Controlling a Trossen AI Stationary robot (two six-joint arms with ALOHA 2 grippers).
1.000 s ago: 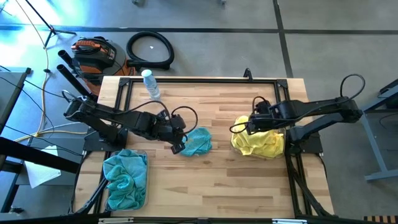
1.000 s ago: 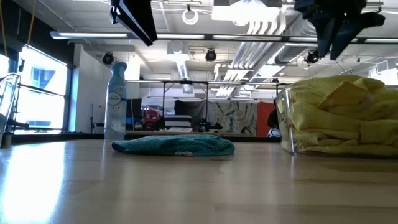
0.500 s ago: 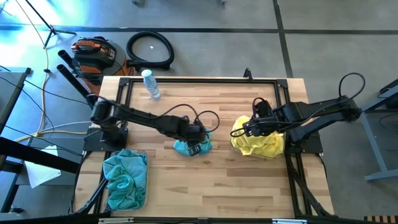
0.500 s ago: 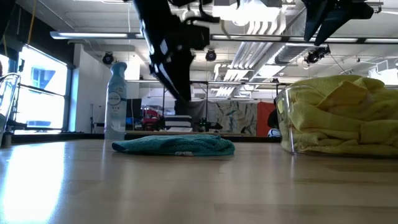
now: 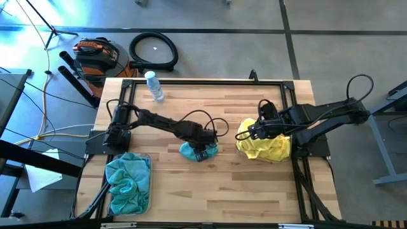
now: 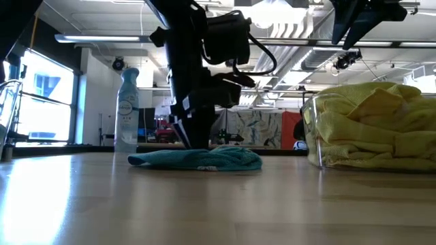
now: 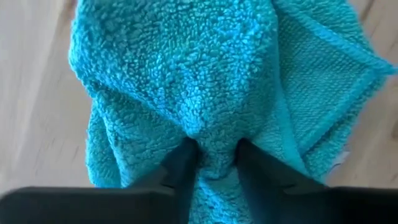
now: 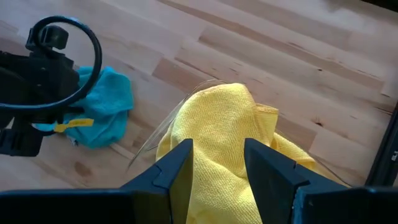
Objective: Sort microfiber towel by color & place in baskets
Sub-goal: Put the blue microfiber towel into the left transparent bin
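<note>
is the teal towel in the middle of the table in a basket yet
No. The teal towel lies bunched on the bare table, with the left gripper pinching a fold of it.

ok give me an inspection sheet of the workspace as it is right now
surface: wooden table, bare planks in front.
job's things: one teal towel at table centre; teal towels fill the left basket; yellow towels heap in the right basket.
clutter: spray bottle at the far edge.
grippers: left gripper pinching a fold of the teal towel; right gripper open above the yellow heap, holding nothing.
cables: black loops along both arms; coiled hose on the floor.
surroundings: orange tool on the floor; no person seen.
</note>
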